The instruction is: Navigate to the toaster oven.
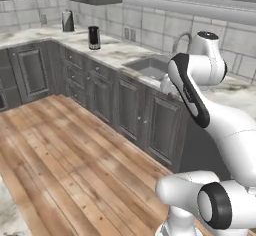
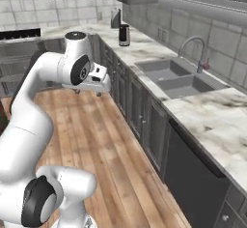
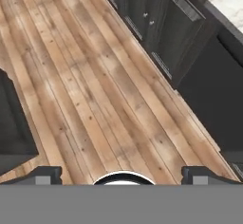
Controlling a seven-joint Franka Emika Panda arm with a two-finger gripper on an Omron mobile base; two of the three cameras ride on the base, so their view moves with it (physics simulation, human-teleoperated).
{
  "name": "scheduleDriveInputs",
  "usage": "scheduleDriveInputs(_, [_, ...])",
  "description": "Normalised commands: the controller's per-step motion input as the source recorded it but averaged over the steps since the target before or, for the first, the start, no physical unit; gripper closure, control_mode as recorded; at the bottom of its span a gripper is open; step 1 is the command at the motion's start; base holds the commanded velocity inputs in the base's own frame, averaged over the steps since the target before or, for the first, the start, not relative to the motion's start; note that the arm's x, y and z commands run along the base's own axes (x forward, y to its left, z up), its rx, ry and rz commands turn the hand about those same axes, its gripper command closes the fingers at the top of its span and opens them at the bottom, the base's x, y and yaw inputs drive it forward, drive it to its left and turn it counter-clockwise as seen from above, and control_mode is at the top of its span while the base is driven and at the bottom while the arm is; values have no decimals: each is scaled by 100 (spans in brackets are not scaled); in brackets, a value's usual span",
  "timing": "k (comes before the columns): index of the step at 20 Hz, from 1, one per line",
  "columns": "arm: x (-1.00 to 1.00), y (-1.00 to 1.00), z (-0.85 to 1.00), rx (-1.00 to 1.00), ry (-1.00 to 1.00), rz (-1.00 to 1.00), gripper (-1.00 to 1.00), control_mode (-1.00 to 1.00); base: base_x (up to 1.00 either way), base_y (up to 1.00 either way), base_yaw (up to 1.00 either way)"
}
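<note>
Closest to the base cameras, my own white arm (image 2: 29, 125) is rising folded, and I am carrying the gripper (image 2: 88, 92) out over the wooden floor (image 1: 60, 145), well apart from everything else. In the hand view my fingertips (image 3: 45, 174) are standing at opposite sides with a wide gap, so the claw is spread and gripping nothing.

Scene elements, by size:
1. The floor is running alongside the cabinet run (image 1: 130, 110).
2. A marble counter (image 2: 207, 111) is topping that run and turning a corner at the far end.
3. A double sink (image 2: 178, 77) is sitting in the counter, with a faucet (image 2: 193, 46) behind it.
4. A black canister (image 1: 94, 37) and a kettle (image 1: 67, 21) are standing near the far corner.

Step in hand, as I am judging it: I am in the driving phase, and the approach is not yet complete. I cannot tell from these views where the toaster oven is standing.

The next move is calling for turning or driving the base until a dark box with a glass door is coming into sight on a counter, then squaring up to it.

Facing direction and long axis of the toaster oven: I cannot tell either.
</note>
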Motion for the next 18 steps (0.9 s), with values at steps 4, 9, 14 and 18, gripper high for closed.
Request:
scheduleDriveInputs(4, [0,0,0,0,0,0,-100,100,1,0,37])
scheduleDriveInputs(9, [0,0,0,0,0,0,-100,100,1,0,38])
scheduleDriveInputs(14, [0,0,0,0,0,0,-100,100,1,0,39])
scheduleDriveInputs(18, [0,0,0,0,0,0,-100,100,65,-11,29])
